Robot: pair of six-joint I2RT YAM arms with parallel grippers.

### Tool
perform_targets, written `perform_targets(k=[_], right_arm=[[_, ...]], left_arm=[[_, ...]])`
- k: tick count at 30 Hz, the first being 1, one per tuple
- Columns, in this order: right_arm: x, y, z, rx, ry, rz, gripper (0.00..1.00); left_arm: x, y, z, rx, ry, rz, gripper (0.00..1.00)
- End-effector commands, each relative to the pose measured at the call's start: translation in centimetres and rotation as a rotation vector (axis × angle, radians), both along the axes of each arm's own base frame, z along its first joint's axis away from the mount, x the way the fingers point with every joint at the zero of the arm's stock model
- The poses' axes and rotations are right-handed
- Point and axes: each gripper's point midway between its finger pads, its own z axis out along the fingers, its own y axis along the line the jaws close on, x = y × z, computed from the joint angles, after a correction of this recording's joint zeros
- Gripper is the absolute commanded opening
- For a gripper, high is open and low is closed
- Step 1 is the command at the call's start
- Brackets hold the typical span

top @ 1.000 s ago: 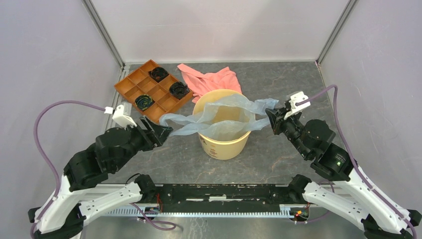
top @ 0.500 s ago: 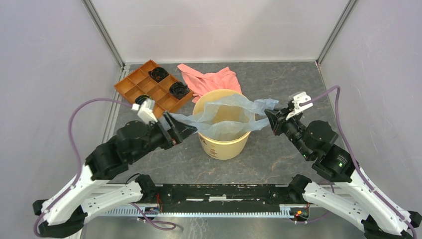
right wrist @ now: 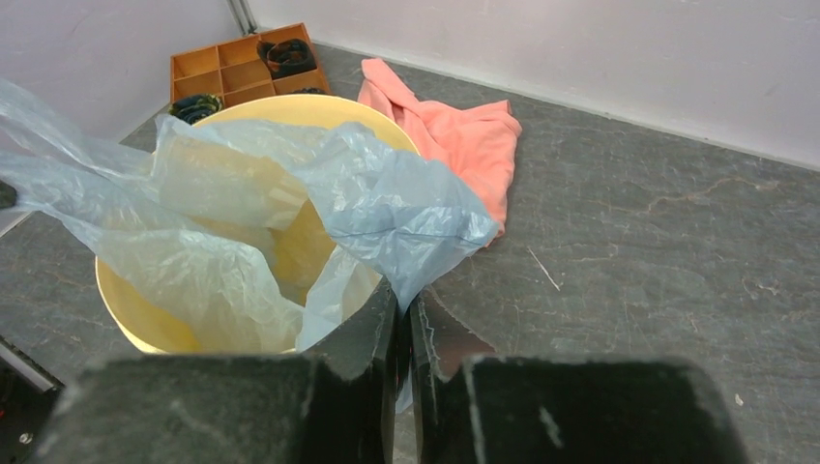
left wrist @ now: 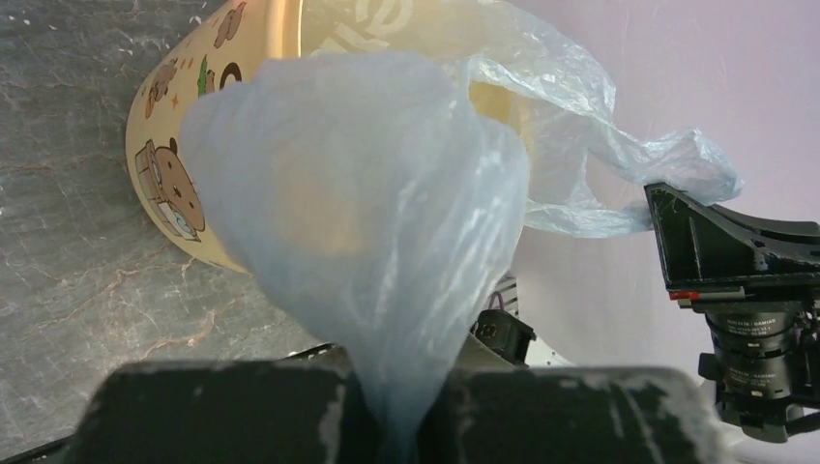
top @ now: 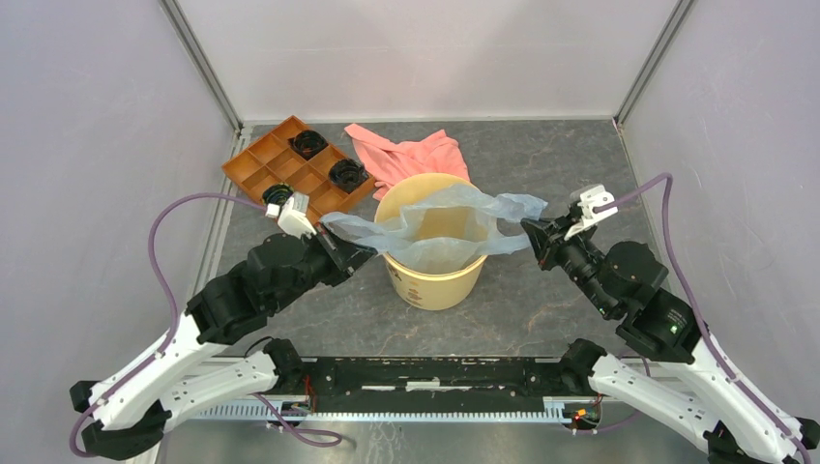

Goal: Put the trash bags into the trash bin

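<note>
Our left fingers [top: 346, 255] and right fingers [top: 533, 235] each pinch one end of the pale blue trash bag [top: 440, 215], stretched left-to-right over the tan bucket [top: 435, 280] at frame centre. Both ends lie outside its rim, and we judge a little further outward comes next.

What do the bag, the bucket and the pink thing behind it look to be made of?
The bucket: likely moulded plastic, tan-yellow, smooth with slight sheen, cartoon print on its wall. The bag: thin plastic film, pale blue, translucent enough that the bucket shows through, and crinkled. The pink thing: seemingly fabric, matte, in soft folds.
</note>
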Motion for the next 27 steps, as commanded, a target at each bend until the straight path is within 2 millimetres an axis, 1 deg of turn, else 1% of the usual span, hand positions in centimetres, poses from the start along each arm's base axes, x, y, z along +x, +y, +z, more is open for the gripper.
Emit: perform_targets(k=[1, 4, 6, 8, 10, 13, 14, 15, 17, 20, 22, 24, 27], right_arm=[[-0.8, -0.6, 0.0, -0.002, 0.013, 0.006, 0.12], [-1.0, -1.3, -1.7, -0.026, 0.051, -0.017, 0.11], [-1.1, -2.1, -2.8, -0.037, 0.068, -0.049, 0.11], [-1.1, -3.1, -3.5, -0.042, 0.085, -0.094, 0.11], [-1.1, -3.7, -3.8, -0.044, 0.094, -0.121, 0.12], [-1.2, -4.4, -4.9, -0.054, 0.117, -0.153, 0.16], [-1.3, -4.5, -5.3, -0.048, 0.128, -0.161, 0.21], [-1.3, -4.4, -5.8, -0.043, 0.145, -0.16, 0.31], [-1.6, -3.2, -6.5, -0.023, 0.173, -0.108, 0.46], [-2.5, -0.8, -6.3, 0.047, 0.217, -0.002, 0.64], [-2.9, 0.0, -6.0, 0.111, 0.256, 0.024, 0.77], [-3.1, 0.7, -5.7, 0.174, 0.289, 0.035, 0.87], [-3.6, 1.8, -4.5, 0.251, 0.32, 0.076, 0.95]], left_arm=[[-0.8, 0.7, 0.2, 0.011, -0.032, -0.036, 0.02], [-2.0, 1.9, -1.8, 0.05, 0.004, -0.047, 0.02], [-2.7, 2.3, -2.8, 0.049, 0.022, -0.061, 0.02], [-3.4, 2.6, -3.2, 0.035, 0.024, -0.077, 0.02], [-3.8, 2.7, -3.4, 0.028, 0.025, -0.092, 0.02], [-4.2, 2.6, -4.1, 0.038, 0.034, -0.114, 0.02], [-4.2, 2.5, -4.4, 0.045, 0.041, -0.12, 0.02], [-4.3, 2.3, -4.8, 0.051, 0.05, -0.128, 0.02], [-4.3, 2.2, -5.4, 0.065, 0.06, -0.137, 0.02], [-4.2, 2.1, -5.9, 0.086, 0.064, -0.139, 0.02], [-4.3, 2.1, -6.0, 0.092, 0.059, -0.145, 0.02], [-4.3, 2.1, -6.0, 0.093, 0.057, -0.15, 0.02], [-4.5, 2.0, -6.1, 0.089, 0.058, -0.16, 0.02]])
